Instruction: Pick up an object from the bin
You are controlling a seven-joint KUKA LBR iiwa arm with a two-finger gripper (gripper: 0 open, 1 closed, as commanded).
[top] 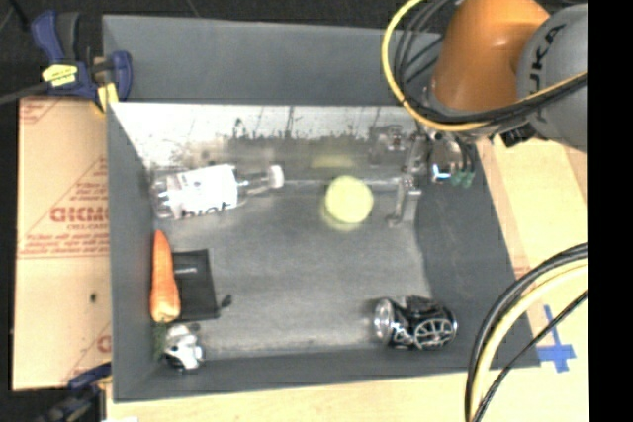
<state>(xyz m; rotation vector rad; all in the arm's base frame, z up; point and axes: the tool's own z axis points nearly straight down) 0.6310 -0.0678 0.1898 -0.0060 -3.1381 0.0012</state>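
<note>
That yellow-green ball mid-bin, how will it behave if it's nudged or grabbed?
The ball looks round and lies free on the flat bin floor, so a nudge would probably send it rolling. The gripper, just right of it, would likely push it toward the clear bottle. Its curved sides may slip from an off-centre pinch.
</note>
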